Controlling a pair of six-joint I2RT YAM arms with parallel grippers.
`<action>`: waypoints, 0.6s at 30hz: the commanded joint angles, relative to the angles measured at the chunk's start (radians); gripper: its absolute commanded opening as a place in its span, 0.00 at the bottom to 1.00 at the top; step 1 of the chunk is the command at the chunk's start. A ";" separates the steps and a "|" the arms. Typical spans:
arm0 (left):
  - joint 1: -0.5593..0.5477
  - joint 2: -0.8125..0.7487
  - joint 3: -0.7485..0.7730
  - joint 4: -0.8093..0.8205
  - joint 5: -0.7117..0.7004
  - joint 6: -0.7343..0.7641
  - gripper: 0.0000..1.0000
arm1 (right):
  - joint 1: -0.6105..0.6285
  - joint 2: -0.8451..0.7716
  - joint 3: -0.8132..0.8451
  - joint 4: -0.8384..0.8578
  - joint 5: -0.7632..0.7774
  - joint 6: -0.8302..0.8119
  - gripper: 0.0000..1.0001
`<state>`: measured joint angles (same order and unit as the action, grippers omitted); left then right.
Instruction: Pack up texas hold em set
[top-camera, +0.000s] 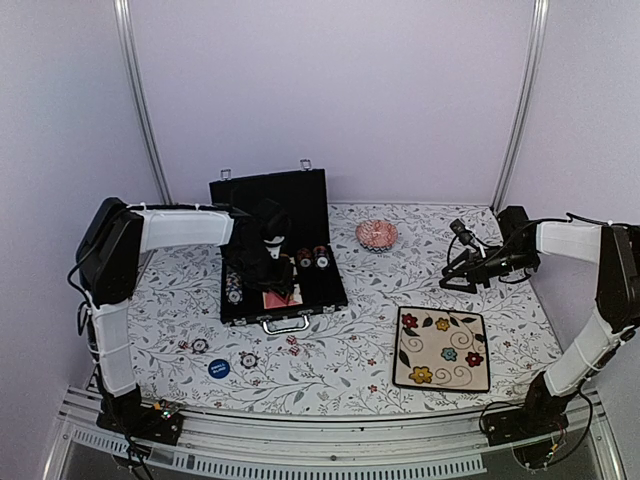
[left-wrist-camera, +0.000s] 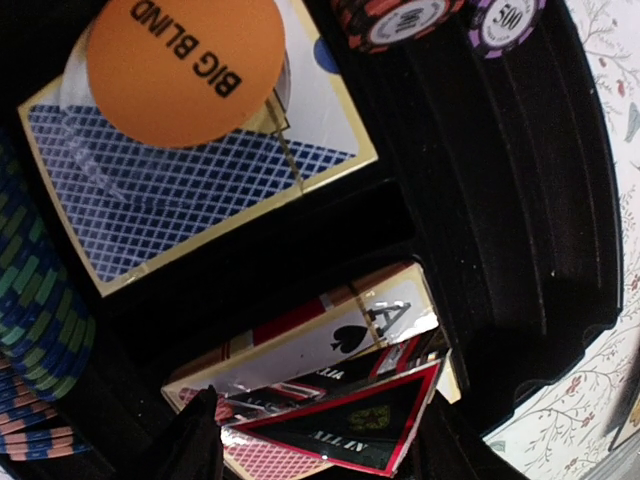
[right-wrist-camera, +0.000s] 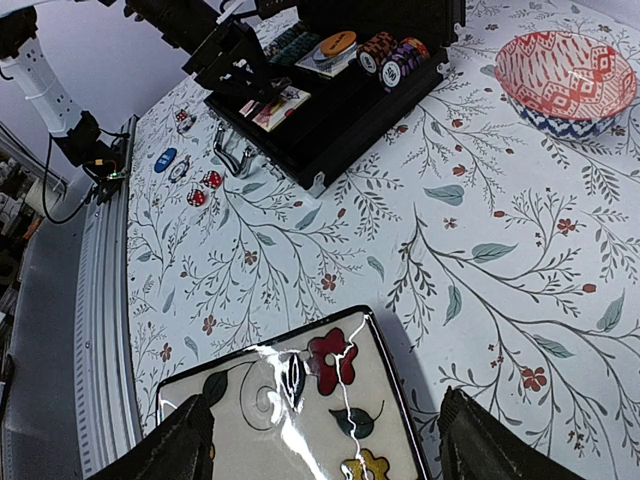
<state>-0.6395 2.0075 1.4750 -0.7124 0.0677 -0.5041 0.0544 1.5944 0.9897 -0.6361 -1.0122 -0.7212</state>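
Observation:
The black case stands open at centre left with its lid up; it also shows in the right wrist view. My left gripper reaches down inside it. Its fingers touch both ends of a black triangular ALL IN plaque, so this gripper is shut on the plaque, tilted over a red card deck. Beside it an orange BIG BLIND button rests on a blue deck. A blue button and loose chips lie before the case. My right gripper hangs open, holding nothing.
A cream flowered plate lies at the front right, its corner under my right gripper. A pink patterned bowl sits behind it. Chip stacks stand in the case. A metal rail runs along the near edge.

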 joint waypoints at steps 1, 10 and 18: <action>-0.012 0.021 -0.031 0.078 0.014 -0.026 0.58 | 0.005 0.002 0.017 -0.010 -0.011 -0.011 0.78; -0.012 0.057 -0.029 0.073 -0.043 -0.007 0.60 | 0.006 0.021 0.019 -0.011 -0.008 -0.015 0.78; -0.026 0.085 0.026 -0.014 -0.065 0.063 0.62 | 0.006 0.030 0.022 -0.013 -0.003 -0.015 0.78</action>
<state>-0.6498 2.0487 1.4940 -0.6712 0.0242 -0.4824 0.0544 1.6119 0.9897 -0.6365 -1.0077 -0.7231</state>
